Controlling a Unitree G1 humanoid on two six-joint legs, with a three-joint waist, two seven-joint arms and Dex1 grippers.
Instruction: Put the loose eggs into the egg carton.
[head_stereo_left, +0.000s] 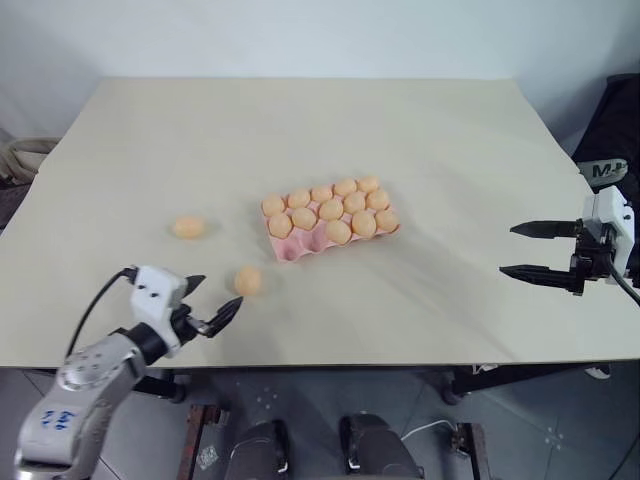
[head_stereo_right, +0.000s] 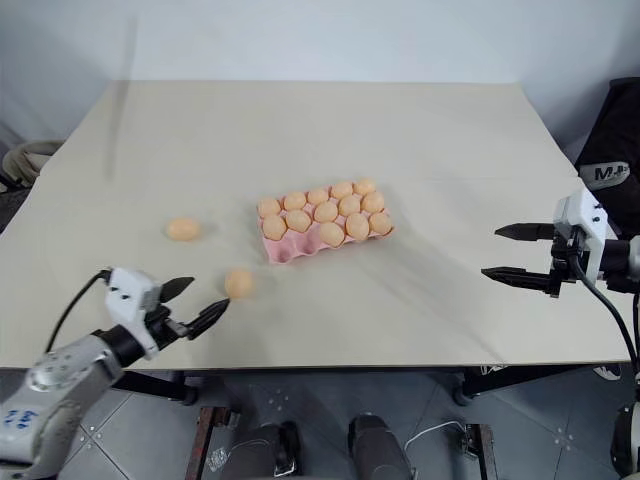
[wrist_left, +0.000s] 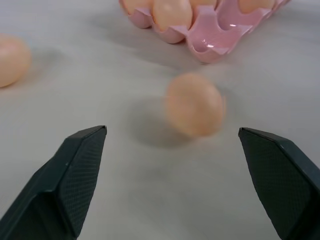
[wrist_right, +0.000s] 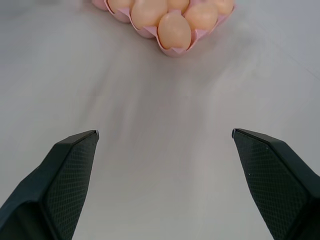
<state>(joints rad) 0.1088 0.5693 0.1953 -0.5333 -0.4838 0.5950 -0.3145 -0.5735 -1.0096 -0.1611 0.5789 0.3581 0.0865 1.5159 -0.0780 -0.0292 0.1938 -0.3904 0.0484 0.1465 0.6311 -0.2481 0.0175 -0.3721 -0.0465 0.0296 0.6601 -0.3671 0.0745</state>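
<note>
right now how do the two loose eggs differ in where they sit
The nearer loose egg lies just ahead of the open left pincer, close to the egg carton's near corner. The farther loose egg lies out to the left, away from both. Both rest on the table, same pale orange.

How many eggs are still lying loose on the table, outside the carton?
2. One egg lies just ahead of the open left gripper, near the empty corner of the carton. The other egg lies farther to the robot's left. None seems hidden.
</note>
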